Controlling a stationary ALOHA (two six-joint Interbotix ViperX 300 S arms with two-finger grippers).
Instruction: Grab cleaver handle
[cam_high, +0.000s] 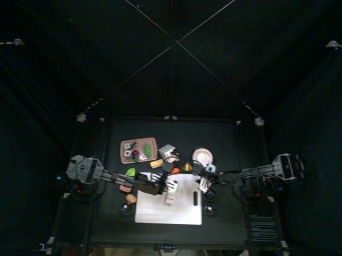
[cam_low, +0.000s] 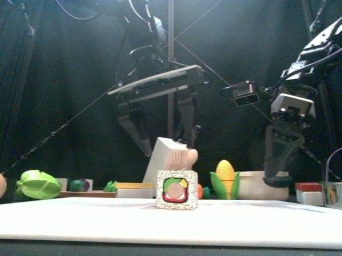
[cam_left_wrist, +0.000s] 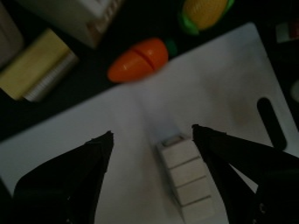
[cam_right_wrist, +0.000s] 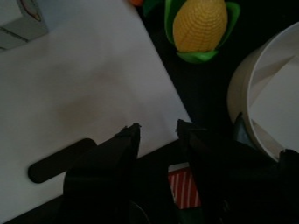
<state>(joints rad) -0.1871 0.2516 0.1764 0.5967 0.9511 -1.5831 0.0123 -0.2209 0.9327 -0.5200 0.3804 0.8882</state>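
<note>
Left hand (cam_left_wrist: 152, 144) hangs open above the sushi roll (cam_left_wrist: 187, 173); right hand (cam_right_wrist: 158, 133) (jaws narrowly parted) nears the black cleaver handle (cam_right_wrist: 62, 160).

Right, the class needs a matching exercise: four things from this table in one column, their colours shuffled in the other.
Things:
1. corn
2. cleaver handle
3. bowl
4. toy vegetable

Colours:
A. orange
B. black
C. yellow with a green base
D. white

Pairs: 1-C, 2-B, 3-D, 4-A
</note>
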